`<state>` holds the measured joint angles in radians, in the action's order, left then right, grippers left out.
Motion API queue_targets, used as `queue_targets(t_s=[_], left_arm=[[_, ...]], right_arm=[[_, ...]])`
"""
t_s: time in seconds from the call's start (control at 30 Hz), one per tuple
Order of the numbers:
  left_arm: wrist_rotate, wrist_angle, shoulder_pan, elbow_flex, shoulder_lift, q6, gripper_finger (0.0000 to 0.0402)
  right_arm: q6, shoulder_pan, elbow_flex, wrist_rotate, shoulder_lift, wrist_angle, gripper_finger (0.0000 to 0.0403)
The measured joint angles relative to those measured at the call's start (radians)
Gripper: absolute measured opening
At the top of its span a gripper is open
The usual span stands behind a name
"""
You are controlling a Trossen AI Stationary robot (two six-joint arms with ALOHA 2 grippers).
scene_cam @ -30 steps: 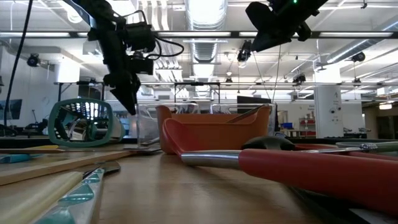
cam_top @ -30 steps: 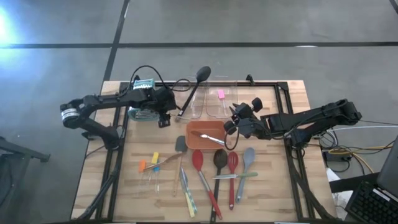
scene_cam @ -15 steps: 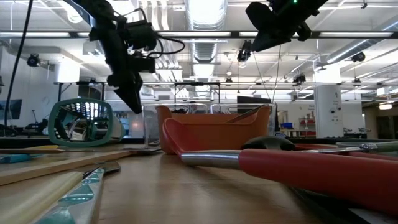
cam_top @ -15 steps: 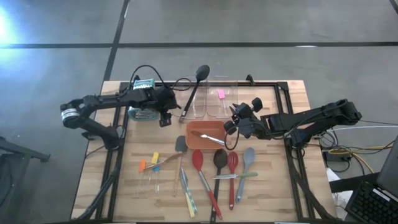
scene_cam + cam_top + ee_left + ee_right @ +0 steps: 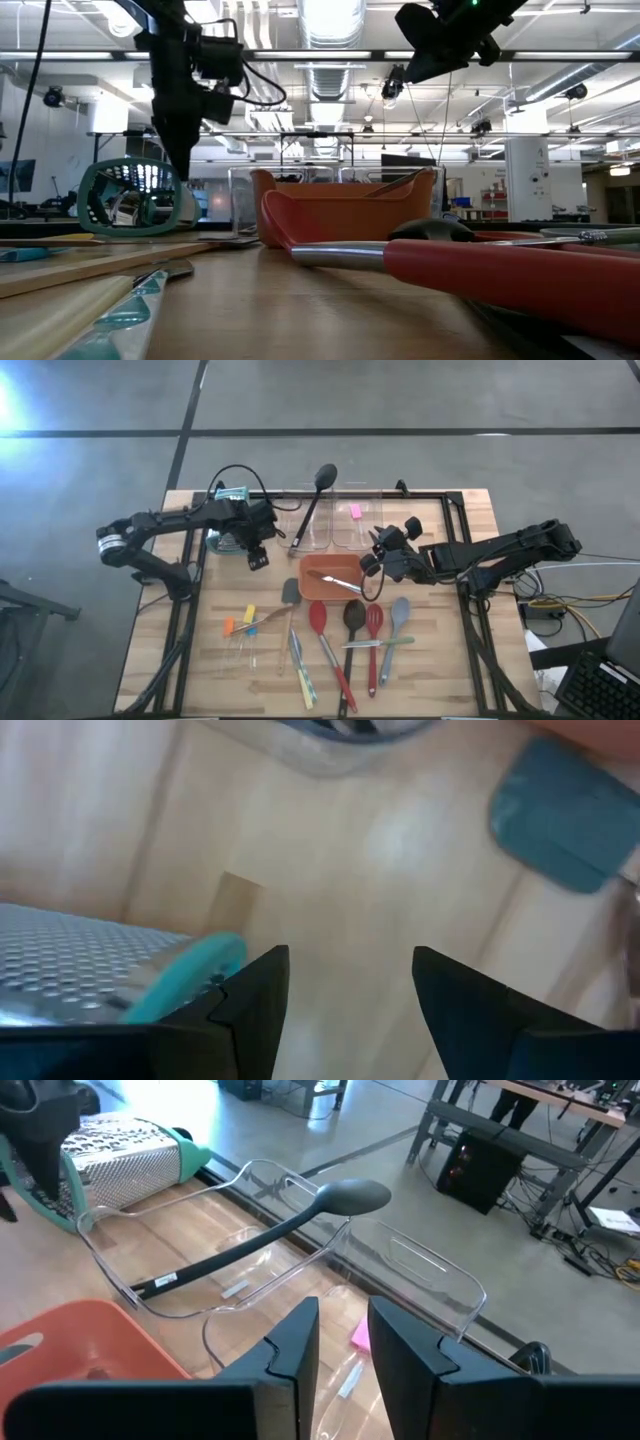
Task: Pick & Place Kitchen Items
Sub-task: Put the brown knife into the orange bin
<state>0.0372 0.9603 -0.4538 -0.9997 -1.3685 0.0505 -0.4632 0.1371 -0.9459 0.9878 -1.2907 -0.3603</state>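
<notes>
Lower centre of high view: red, black and grey spoons point(image 5: 350, 630) fanned on the table point(image 5: 450, 660), small coloured pieces point(image 5: 240, 622) to lower left, grey spatula point(image 5: 290, 592) just left of the orange tray point(image 5: 325, 578), which holds a thin pale tool. Centre left: left gripper point(image 5: 257, 550) above bare wood beside the grater point(image 5: 228, 542), fingers point(image 5: 255, 995) parted, holding nothing; centre right: right gripper point(image 5: 372, 555) raised by the tray's right end, fingers point(image 5: 300, 1342) narrowly apart, empty. Upper centre: black spoon point(image 5: 312, 505) leaning in a clear tub point(image 5: 312, 525), bowl past the far rim, pink piece point(image 5: 354, 511) in the neighbouring tub.
</notes>
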Motion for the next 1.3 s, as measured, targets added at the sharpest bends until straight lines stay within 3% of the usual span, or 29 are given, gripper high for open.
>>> queue_targets(t_s=[0.27,0.57,0.67,0.87,1.07,1.3], left_arm=[[0.020,0.086,0.097,0.021,0.000,-0.068,0.0218],[0.005,0.075,0.383,0.028,0.012,-0.223,0.0218],[-0.054,0.049,0.481,0.028,0.025,-0.296,0.0218],[-0.273,-0.118,0.621,0.038,0.052,-0.339,0.0218],[-0.325,-0.291,0.668,0.051,0.063,-0.363,0.0218],[-0.259,-0.232,0.671,0.056,0.063,-0.426,0.0218]], right_arm=[[0.000,0.002,0.002,-0.001,0.000,-0.002,0.0068],[0.000,0.002,0.004,-0.002,0.000,-0.002,0.0083],[0.000,0.002,0.004,-0.002,0.000,-0.002,0.0085],[0.000,0.002,0.004,-0.002,0.000,-0.001,0.0076],[0.003,0.002,0.004,-0.002,0.000,0.000,0.0068],[0.013,0.002,0.004,-0.002,0.000,-0.001,0.0080]])
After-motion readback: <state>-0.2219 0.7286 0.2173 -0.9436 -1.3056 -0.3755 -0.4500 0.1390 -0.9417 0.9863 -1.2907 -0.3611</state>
